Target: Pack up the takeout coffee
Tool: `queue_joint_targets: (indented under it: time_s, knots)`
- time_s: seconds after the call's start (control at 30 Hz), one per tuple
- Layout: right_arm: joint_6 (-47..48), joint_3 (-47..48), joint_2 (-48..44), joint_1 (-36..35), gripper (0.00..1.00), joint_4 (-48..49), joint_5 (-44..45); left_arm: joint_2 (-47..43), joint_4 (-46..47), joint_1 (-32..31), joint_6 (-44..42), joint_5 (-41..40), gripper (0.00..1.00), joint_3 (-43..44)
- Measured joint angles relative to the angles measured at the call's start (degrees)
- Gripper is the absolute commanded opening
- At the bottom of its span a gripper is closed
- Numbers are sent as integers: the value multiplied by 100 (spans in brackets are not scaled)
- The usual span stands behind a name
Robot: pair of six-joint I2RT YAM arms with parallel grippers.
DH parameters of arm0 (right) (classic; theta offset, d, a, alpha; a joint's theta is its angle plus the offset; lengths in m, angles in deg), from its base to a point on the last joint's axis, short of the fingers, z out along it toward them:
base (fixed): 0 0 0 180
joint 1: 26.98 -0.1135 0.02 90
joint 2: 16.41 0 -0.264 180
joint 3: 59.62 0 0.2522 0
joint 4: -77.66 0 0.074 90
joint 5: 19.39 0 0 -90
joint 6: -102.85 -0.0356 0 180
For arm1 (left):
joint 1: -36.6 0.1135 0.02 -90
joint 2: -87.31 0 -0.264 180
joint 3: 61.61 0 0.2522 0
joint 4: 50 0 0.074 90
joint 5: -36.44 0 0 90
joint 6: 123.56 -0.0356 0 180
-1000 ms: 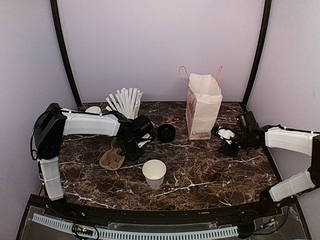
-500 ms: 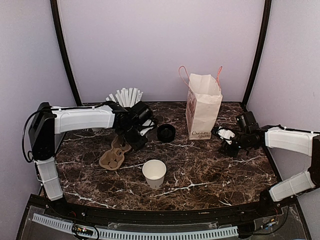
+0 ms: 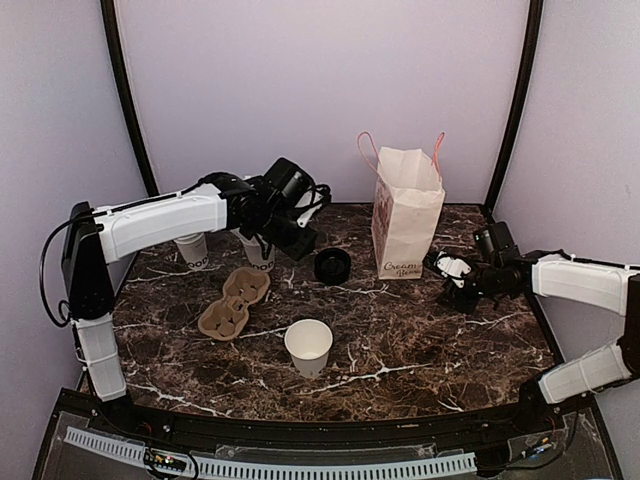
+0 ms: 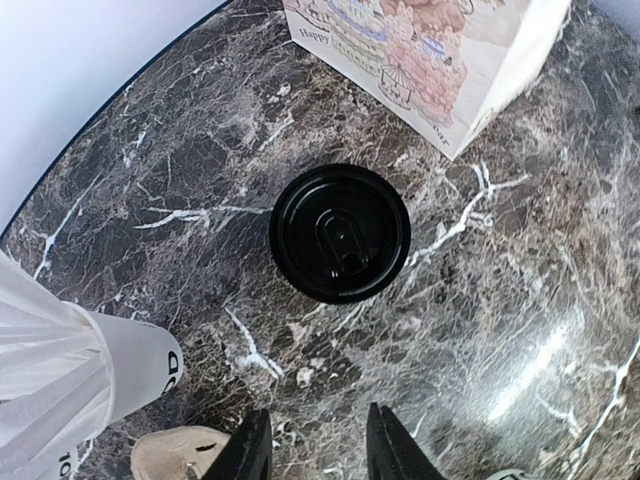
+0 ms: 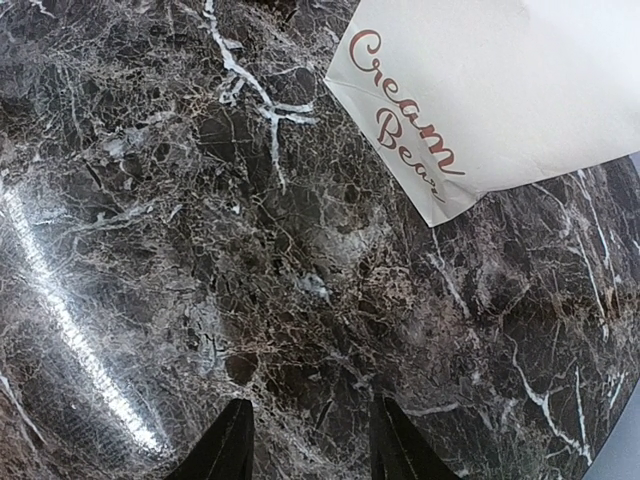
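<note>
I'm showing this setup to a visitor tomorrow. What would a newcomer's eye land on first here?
The tall paper bag with pink handles, standing at the back of the marble table, draws the eye first. Just left of it lies a black lid, the left gripper hanging above it. Nearer the front stands a lidless white cup, right of a cardboard cup carrier.

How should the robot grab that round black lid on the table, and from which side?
Pinch the black lid across its outer rim, coming straight down from above. It lies flat and low on the table, so its sides offer little, but its round edge is free all round. The left gripper, open and empty, is nearest.
</note>
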Motion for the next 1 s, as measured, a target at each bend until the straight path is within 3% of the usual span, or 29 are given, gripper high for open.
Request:
queue_joint_targets:
  time_s: [0.67, 1.0]
  knots:
    - [9, 0, -184, -39, 42, -2, -9, 1823, -170, 0, 1088, -278, 40, 2009]
    - [24, -4, -214, -50, 42, -2, -4, 2247, -376, 144, 1493, -341, 39, 2247]
